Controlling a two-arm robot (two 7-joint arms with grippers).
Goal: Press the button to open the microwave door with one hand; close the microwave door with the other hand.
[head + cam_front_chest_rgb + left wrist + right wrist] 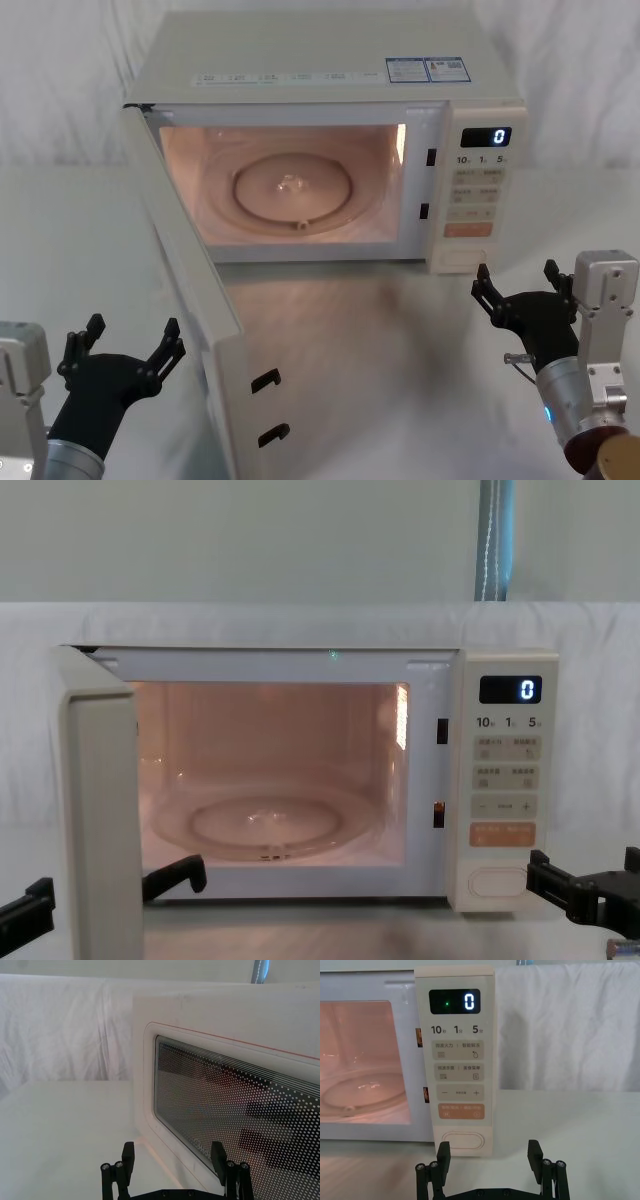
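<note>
Since the door stands open: the press looks done; closing is left.
Microwave door: swung wide toward the robot's left, cavity lit.
Left claw: spread, empty, just outside the door's outer face, not touching.
Right claw: spread, empty, just short of the button.

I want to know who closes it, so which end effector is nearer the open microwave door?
Left. The left end effector sits open just outside the microwave door; the right end effector is over by the button.
</note>
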